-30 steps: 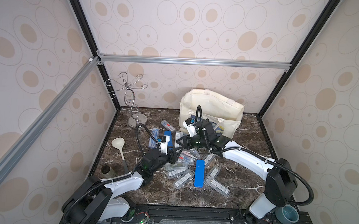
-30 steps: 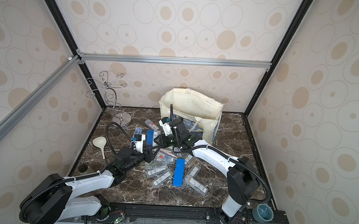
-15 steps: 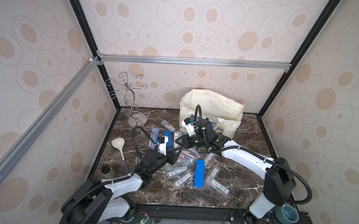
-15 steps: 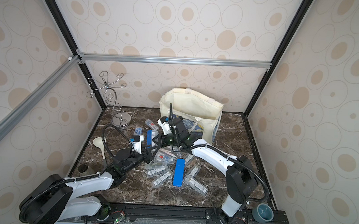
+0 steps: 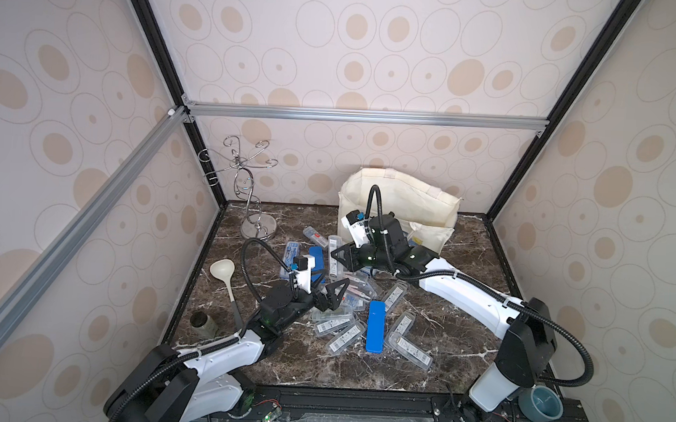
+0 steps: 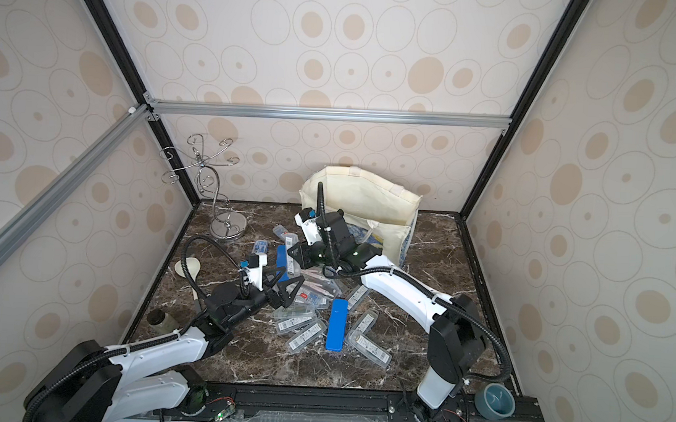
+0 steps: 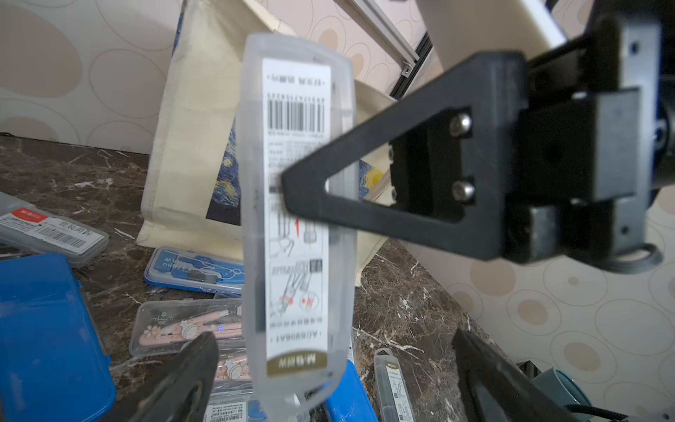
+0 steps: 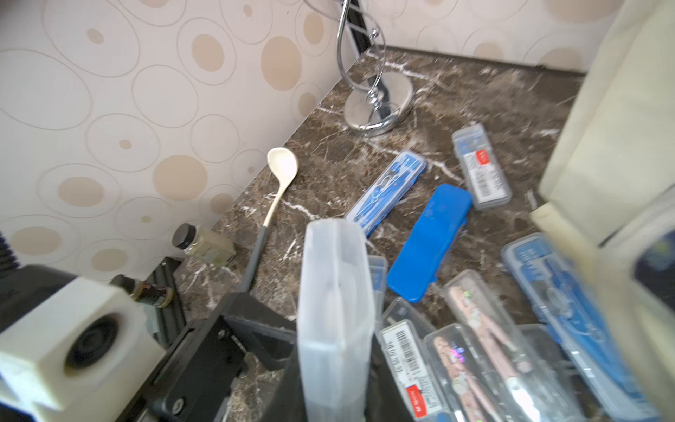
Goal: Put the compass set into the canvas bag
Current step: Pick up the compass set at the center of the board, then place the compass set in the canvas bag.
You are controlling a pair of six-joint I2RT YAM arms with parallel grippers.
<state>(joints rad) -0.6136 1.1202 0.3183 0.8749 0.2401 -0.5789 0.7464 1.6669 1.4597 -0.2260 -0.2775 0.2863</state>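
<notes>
Stiff, probably light and slippery clear-cased compass set [image 7: 296, 109], upright at frame centre before the canvas bag [image 7: 190, 109], pinched mid-length across its flat faces by the closed right tool [image 7: 292, 190], while the left tool [image 5: 330, 291] gapes wide and empty.

Left end effector [image 5: 327, 290] wide apart, right end effector [image 5: 337, 256] clamped tight.

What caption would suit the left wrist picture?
Right tool grips a clear compass case before the canvas bag; left tool open.
</notes>
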